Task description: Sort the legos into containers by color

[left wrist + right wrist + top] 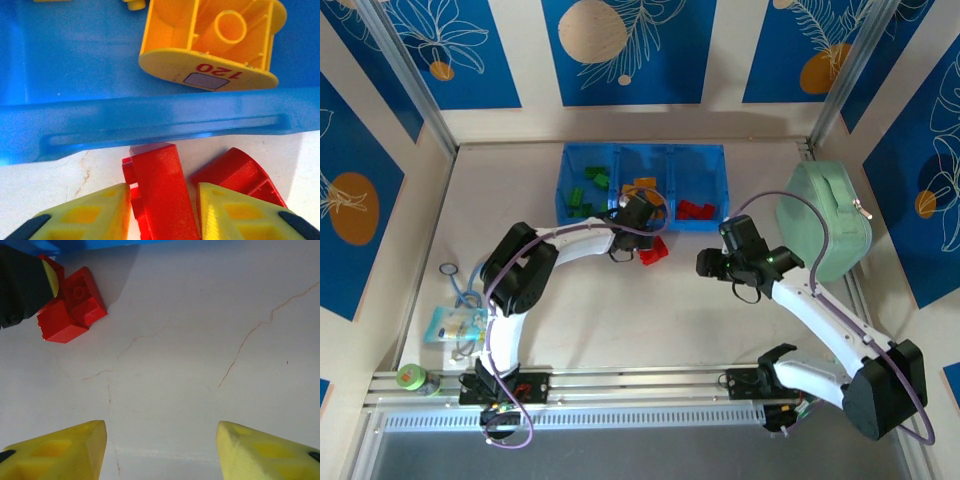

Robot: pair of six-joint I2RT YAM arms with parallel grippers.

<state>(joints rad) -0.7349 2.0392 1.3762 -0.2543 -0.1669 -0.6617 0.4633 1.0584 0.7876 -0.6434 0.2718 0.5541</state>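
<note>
The blue tray (pixel 563 185) stands at the back of the table, its containers holding green legos (pixel 588 190) on the left, orange ones (pixel 645 185) in the middle and red ones (pixel 695 210) on the right. Just in front of its near wall (pixel 150 122), my left gripper (pixel 165 210) is closing on a red lego (pixel 160 195) resting on the table. A second red lego (pixel 235 170) lies against it on the right. An orange lego (pixel 215 45) lies upside down inside the tray. My right gripper (pixel 162 440) hangs open over bare table, the red legos (pixel 75 305) to its far left.
A mint-green zip case (pixel 823 222) sits at the right, close behind my right arm. At the near left lie a small plastic bag (pixel 457 322), a thin ring (pixel 448 269) and a green roll (pixel 412 377). Walls enclose the table on three sides.
</note>
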